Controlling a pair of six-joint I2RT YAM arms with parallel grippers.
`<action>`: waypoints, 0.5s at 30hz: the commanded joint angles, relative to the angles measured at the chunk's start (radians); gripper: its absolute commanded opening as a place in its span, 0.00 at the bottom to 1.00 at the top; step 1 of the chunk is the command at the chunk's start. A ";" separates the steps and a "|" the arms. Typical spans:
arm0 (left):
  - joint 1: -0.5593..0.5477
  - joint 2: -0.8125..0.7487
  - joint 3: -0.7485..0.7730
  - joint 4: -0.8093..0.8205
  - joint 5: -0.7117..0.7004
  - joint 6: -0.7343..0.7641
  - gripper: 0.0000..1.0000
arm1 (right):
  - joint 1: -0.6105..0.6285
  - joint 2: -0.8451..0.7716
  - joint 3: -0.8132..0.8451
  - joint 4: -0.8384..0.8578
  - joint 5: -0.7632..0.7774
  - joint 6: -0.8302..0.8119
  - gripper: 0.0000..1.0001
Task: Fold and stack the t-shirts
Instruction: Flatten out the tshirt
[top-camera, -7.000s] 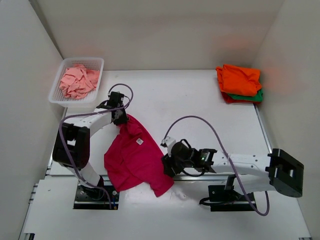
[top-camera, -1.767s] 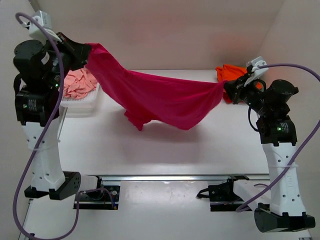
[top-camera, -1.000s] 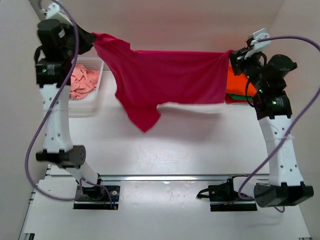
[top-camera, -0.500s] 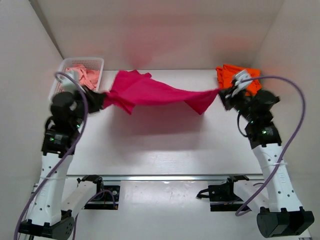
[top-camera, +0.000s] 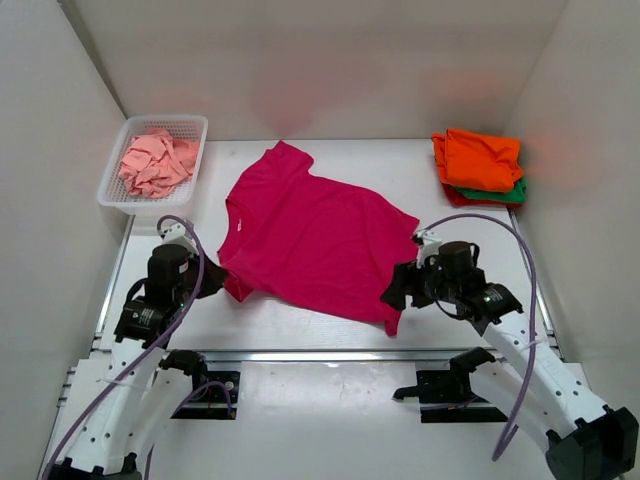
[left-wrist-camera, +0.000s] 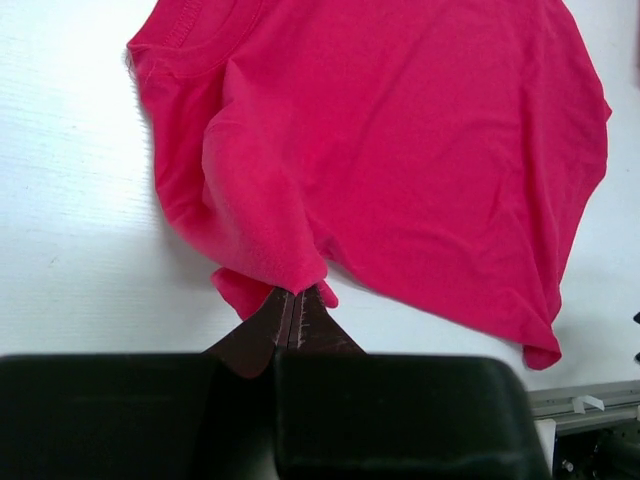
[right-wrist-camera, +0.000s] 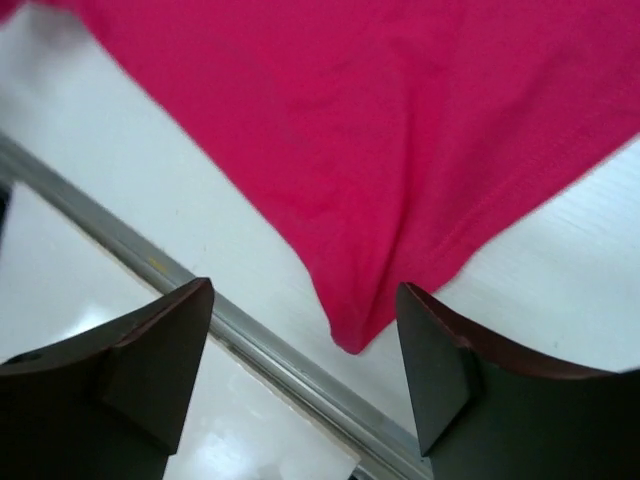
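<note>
**Magenta-pink t-shirt (top-camera: 310, 240) spread on the counter (top-camera: 400, 170); left fingers (left-wrist-camera: 290, 315) pinching it, right fingers (right-wrist-camera: 165, 340) spread apart.**

Near edge, left: the left fingers are pressed fully together on a bunched fold at the shirt's near-left sleeve, and the cloth puckers up into the pinch. Near edge, right: the right fingers stand wide apart over the near-right hem corner. That corner lies in the gap between them, clamped by neither. The shirt lies mid-counter, mostly smooth, with its collar to the left and its hem to the right. Far left: a white mesh basket (top-camera: 192, 150) holds a crumpled pale salmon-pink t-shirt (top-camera: 155, 165). Far right: a folded stack with the orange t-shirt (top-camera: 480, 158) on top, then the green t-shirt (top-camera: 505, 193), then the red t-shirt (top-camera: 455, 197). Only the edges of the lower two show.
</note>
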 joint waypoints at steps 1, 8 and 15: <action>0.019 0.017 -0.005 0.053 -0.004 0.006 0.00 | -0.164 0.018 -0.002 -0.027 -0.112 0.124 0.68; 0.017 0.015 -0.032 0.059 -0.002 0.011 0.00 | 0.078 0.036 -0.057 -0.079 0.149 0.368 0.47; 0.011 0.008 -0.014 0.050 -0.011 0.007 0.00 | 0.172 -0.042 -0.203 -0.026 0.201 0.612 0.46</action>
